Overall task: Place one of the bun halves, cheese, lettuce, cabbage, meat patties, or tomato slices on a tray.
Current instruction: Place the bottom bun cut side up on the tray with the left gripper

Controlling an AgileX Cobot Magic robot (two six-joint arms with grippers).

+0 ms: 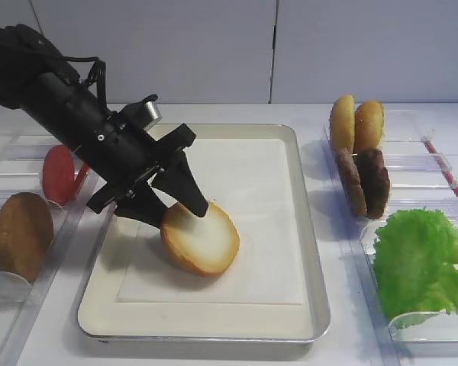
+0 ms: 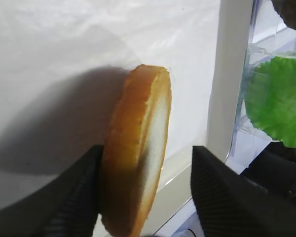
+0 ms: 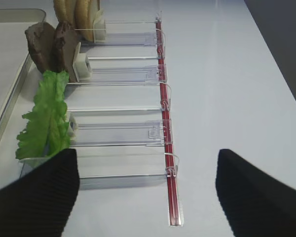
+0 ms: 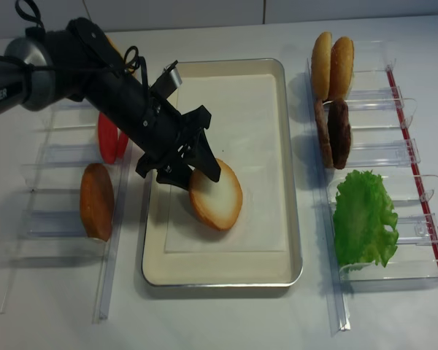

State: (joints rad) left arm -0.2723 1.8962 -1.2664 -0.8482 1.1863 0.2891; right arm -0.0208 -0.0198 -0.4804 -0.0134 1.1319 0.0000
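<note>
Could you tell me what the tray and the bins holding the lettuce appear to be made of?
The tray looks like metal: its rim is silvery with a dull sheen, and a white paper-like sheet lies inside. The bins look like clear plastic, since the table shows through their glossy walls.

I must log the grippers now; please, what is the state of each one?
Left gripper: open around the bun half on the tray, one finger touching it.
Right gripper: open, holding nothing.
</note>
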